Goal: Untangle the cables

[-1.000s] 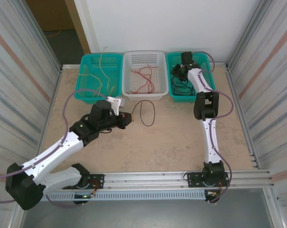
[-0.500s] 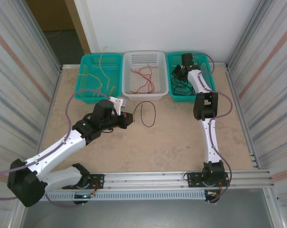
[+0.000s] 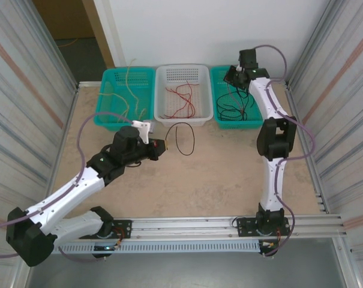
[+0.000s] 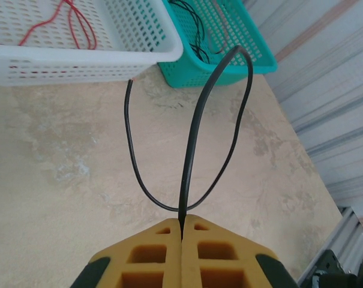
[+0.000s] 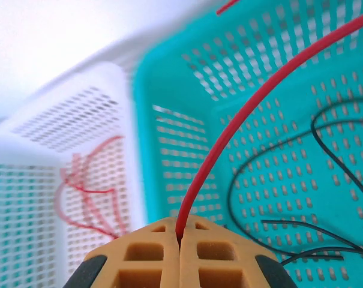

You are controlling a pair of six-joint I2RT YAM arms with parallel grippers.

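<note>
1 black cable (image 4: 193,132) loops, 1 red cable (image 5: 253,102) arcs.

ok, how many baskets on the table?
3, in a row at the far edge: left teal basket, white basket in the middle, right teal basket. None seem hidden.

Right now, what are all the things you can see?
Left teal basket: one, teal, far left.
White basket: one, white, far middle.
Right teal basket: one, teal, far right.
Tan cables: several, pale tan, in the left teal basket.
Red cables: a few, red, in the white basket.
Black cables: several, black, in the right teal basket.
Black cable: one, black, looped in front of the white basket.
Red cable: one, red, over the right teal basket.
Table: one, beige, under everything.
Left arm: one, white and black; left jaws shut on the black cable.
Right arm: one, white and black; right jaws shut on the red cable.
</note>
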